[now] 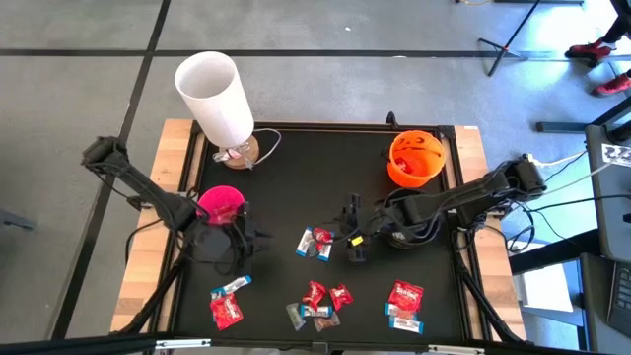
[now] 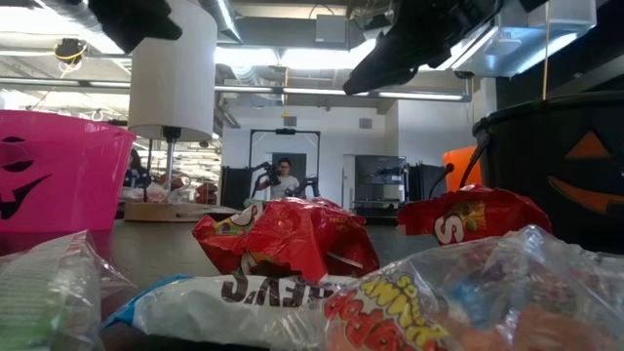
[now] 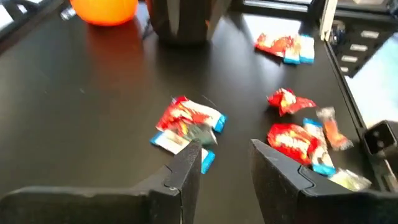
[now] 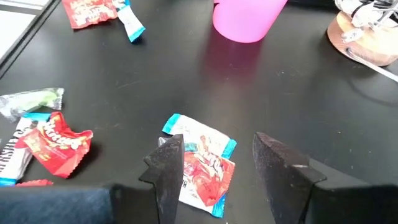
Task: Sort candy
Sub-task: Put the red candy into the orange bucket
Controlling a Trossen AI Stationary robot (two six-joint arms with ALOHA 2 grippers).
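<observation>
Red candy [image 4: 202, 163] under right pincer [image 4: 214, 163], parted, empty; left pincer [image 3: 225, 160] likewise.

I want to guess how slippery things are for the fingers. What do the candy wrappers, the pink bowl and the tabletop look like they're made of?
The candy wrappers look like thin glossy plastic film: crinkled, with bright glare. The pink bowl seems to be smooth moulded plastic with a soft sheen. The tabletop looks like a matte black sheet, possibly rubber or laminate; I can't tell which.
</observation>
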